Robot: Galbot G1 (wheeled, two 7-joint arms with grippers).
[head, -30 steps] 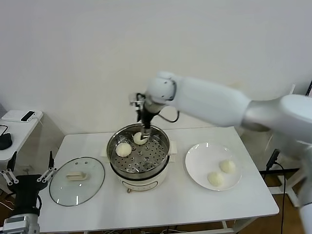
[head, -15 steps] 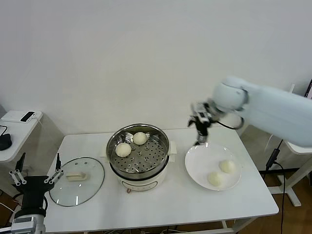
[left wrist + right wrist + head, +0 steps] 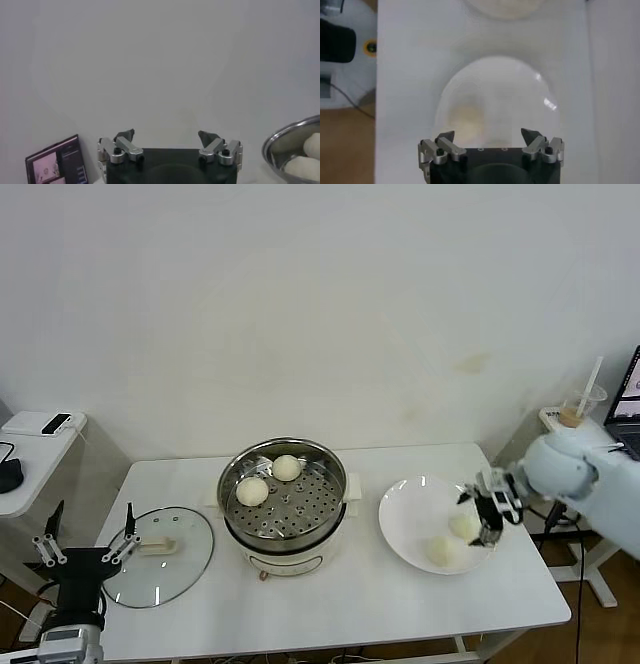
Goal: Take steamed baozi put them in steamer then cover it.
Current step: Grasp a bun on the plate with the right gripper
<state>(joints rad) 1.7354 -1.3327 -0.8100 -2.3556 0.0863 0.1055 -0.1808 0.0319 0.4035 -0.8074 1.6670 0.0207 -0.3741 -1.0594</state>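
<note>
Right gripper [image 3: 489, 511] hung open over plate [image 3: 400, 524] near table's right edge, for third baozi [image 3: 464, 526]; left gripper [image 3: 84, 555] idle, open.

Open right end effector [image 3: 488, 135] above plate [image 3: 540, 95]

At the right edge of my head view I see a smooth, glossy white arm shell ending in the right gripper [image 3: 490, 509], black with silver links. At lower left, the left gripper [image 3: 85, 546] has a black body, silver screwed linkages and dark fingertips [image 3: 125, 135].
</note>
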